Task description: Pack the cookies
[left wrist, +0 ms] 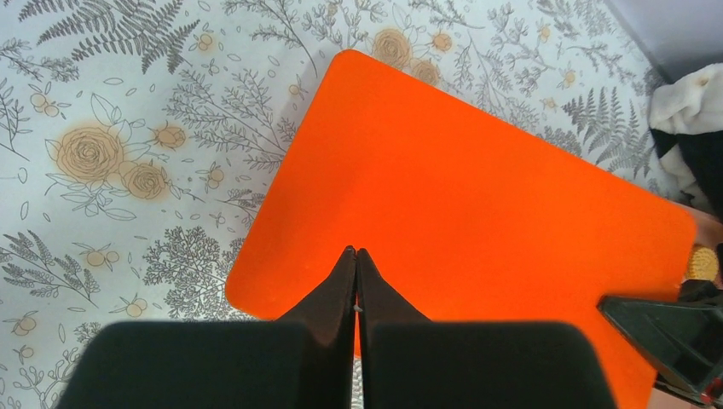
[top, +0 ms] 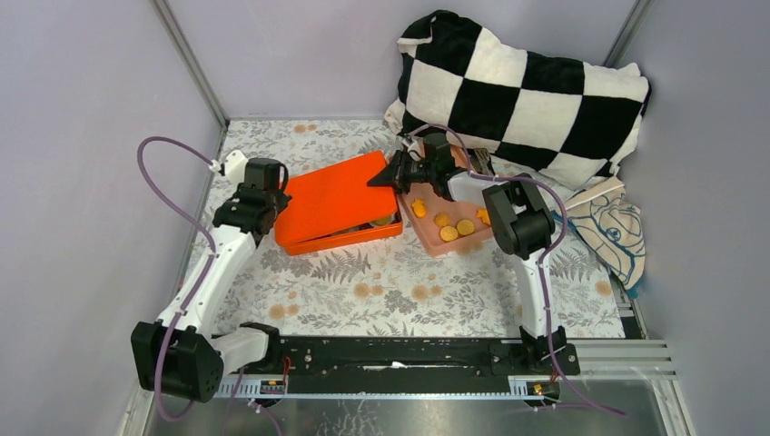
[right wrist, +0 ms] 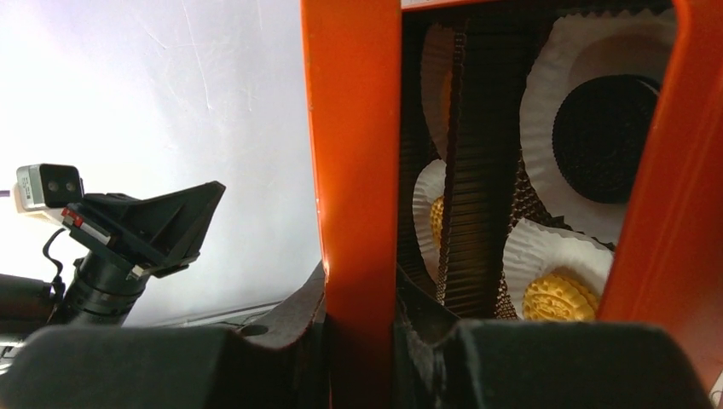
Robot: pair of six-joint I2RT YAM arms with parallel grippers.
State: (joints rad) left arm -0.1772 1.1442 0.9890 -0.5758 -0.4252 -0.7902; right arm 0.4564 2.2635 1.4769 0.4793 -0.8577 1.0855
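Note:
An orange box (top: pixel 340 238) stands mid-table with its orange lid (top: pixel 336 195) lying askew on top. My right gripper (top: pixel 389 174) is shut on the lid's right edge; the right wrist view shows that edge (right wrist: pixel 358 153) clamped between my fingers. Under the lid, that view shows white liners holding a black cookie (right wrist: pixel 601 136) and a golden cookie (right wrist: pixel 558 294). Several golden cookies (top: pixel 449 233) lie in a pink tray (top: pixel 427 238) to the right of the box. My left gripper (top: pixel 280 202) is shut and empty over the lid's left corner (left wrist: pixel 273 281).
A black-and-white checked pillow (top: pixel 527 91) lies at the back right, with a printed cloth (top: pixel 617 227) beside it. Grey walls close in the flowered table on three sides. The right gripper (left wrist: pixel 673 332) shows in the left wrist view.

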